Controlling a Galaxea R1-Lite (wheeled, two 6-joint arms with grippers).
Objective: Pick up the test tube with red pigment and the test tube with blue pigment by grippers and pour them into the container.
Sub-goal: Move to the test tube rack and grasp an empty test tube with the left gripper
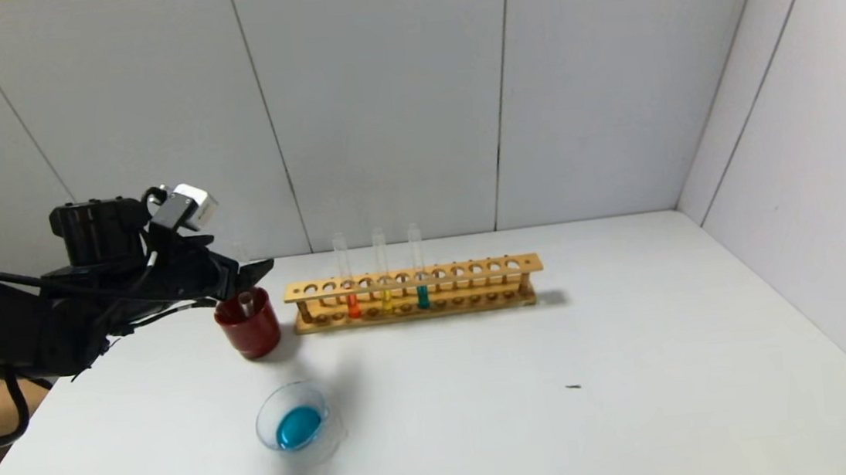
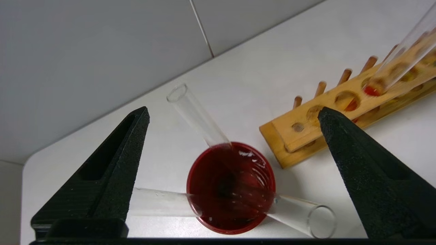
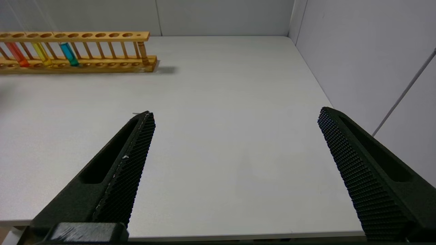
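Observation:
The test tube with red pigment [image 1: 353, 305] stands in the wooden rack [image 1: 473, 270], leftmost of three filled tubes; it also shows in the left wrist view [image 2: 374, 89] and the right wrist view [image 3: 17, 54]. No tube with sky-blue liquid shows. The container [image 1: 261, 430], a clear dish, sits in front of the rack and holds sky-blue liquid. My left gripper [image 1: 255, 269] [image 2: 234, 112] is open and empty just above the dark red cup [image 1: 248, 332]. My right gripper [image 3: 235, 114] is open and empty over bare table, out of the head view.
The red cup [image 2: 204, 160] holds empty clear tubes [image 2: 194, 114] that lean outward. A yellow tube [image 1: 386, 300] and a teal-green tube [image 1: 422, 296] stand in the rack. Walls close the back and the right side.

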